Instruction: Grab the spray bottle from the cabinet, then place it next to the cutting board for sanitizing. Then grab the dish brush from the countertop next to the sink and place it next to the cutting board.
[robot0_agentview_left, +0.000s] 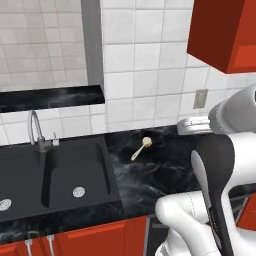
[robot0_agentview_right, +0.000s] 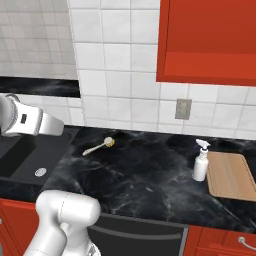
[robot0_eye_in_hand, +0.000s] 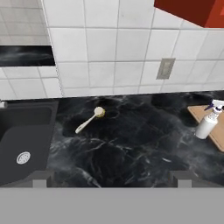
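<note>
The cream dish brush (robot0_eye_in_hand: 89, 119) lies on the black countertop (robot0_eye_in_hand: 127, 153) just right of the sink (robot0_eye_in_hand: 22, 135), with its tan bristle head toward the wall. It also shows as the dish brush (robot0_agentview_left: 141, 148) and the dish brush (robot0_agentview_right: 99, 146). The spray bottle (robot0_agentview_right: 201, 161) stands upright at the left edge of the cutting board (robot0_agentview_right: 231, 175); the hand view has the spray bottle (robot0_eye_in_hand: 208, 120) and the cutting board (robot0_eye_in_hand: 218, 136) at far right. My gripper (robot0_eye_in_hand: 111, 179) hangs high over the counter, open and holding nothing. The red cabinet (robot0_agentview_right: 210, 40) is mounted above.
The sink (robot0_agentview_left: 75, 170) with its chrome faucet (robot0_agentview_left: 34, 125) takes up the left. A wall outlet (robot0_agentview_right: 183, 108) sits on the tiled wall above the counter. Red base cabinets (robot0_agentview_left: 100, 240) run along the counter's front edge.
</note>
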